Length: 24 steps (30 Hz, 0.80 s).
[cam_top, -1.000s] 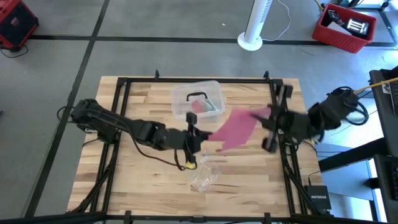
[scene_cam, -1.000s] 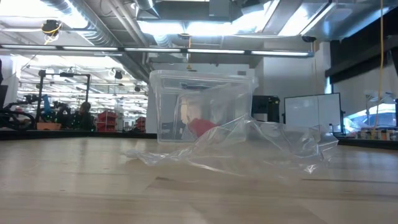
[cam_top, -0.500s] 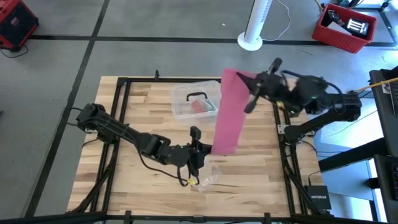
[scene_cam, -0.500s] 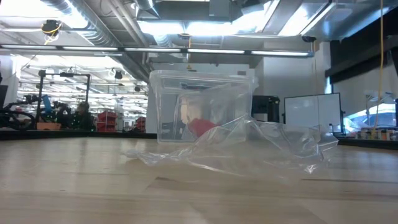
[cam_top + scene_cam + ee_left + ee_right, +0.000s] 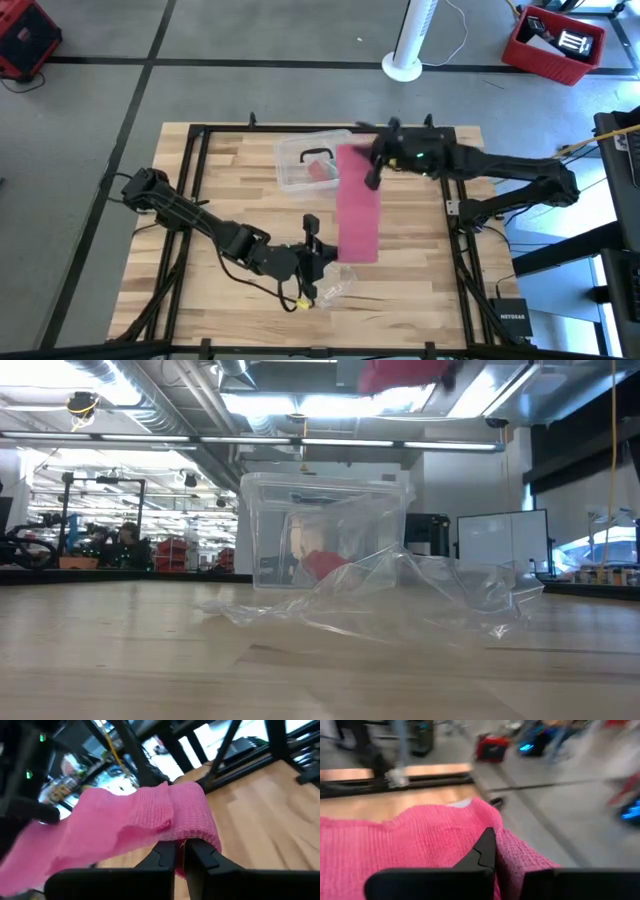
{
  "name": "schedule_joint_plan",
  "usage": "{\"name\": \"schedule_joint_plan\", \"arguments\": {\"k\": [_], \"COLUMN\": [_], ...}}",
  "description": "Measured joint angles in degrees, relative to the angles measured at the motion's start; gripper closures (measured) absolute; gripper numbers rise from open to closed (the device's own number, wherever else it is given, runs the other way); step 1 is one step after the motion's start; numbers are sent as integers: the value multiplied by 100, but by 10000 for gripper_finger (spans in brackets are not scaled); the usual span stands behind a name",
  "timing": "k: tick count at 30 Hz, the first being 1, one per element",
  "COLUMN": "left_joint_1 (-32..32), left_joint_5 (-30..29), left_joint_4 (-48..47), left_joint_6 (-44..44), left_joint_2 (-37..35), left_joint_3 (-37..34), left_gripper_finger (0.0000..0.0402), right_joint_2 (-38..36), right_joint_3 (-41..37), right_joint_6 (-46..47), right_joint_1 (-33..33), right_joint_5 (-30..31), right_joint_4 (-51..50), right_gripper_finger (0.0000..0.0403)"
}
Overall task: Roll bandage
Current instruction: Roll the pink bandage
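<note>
- Centre of the high view: bandage [image 5: 358, 205] stretched out as a long pink strip, running from upper centre down toward lower centre, held up off the table [image 5: 200, 200].
- Top end of strip: right gripper [image 5: 372, 165] clamped on it, just right of the clear plastic box [image 5: 312, 150]. R arm reaches in from the right edge of frame.
- R wrist view: pink knit fabric [image 5: 395, 840] fills the lower left, pinched btwn the dark fingers [image 5: 482, 852].
- Bottom end of strip: left gripper [image 5: 322, 262] clenched on it, lower centre of high view. L arm comes in from the left side of the table.
- L wrist view: both fingers [image 5: 165, 857] pressed together w/ the pink fabric [image 5: 145, 820] draped over and nipped btwn them; strip trails off to the left of frame.
- Crumpled clear wrapper [image 5: 330, 285] on the table just below/right of the L gripper, lower centre.
- Low view: wrapper [image 5: 400, 600] in the foreground centre, box [image 5: 325, 530] behind it w/ smth red inside; a bit of pink bandage [image 5: 400, 374] at the top edge, centre-right.
- Beyond the table in high view: white fan base [image 5: 405, 65] top centre, red bin [image 5: 555, 45] top right.
</note>
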Motion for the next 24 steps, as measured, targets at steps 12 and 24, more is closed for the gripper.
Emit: {"name": "schedule_joint_plan", "arguments": {"k": [12, 24], "left_joint_1": [199, 590], "left_joint_5": [608, 842], "left_joint_4": [2443, 4232], "left_joint_6": [-1197, -2340], "left_joint_2": [597, 557], "left_joint_3": [-1095, -2474], "left_gripper_finger": [398, 394], "right_joint_2": [271, 314], "right_joint_3": [-1853, -1607], "right_joint_6": [1415, 1349], "right_joint_1": [166, 170], "right_joint_5": [-1517, -1438], "right_joint_4": [663, 304], "right_gripper_finger": [237, 78]}}
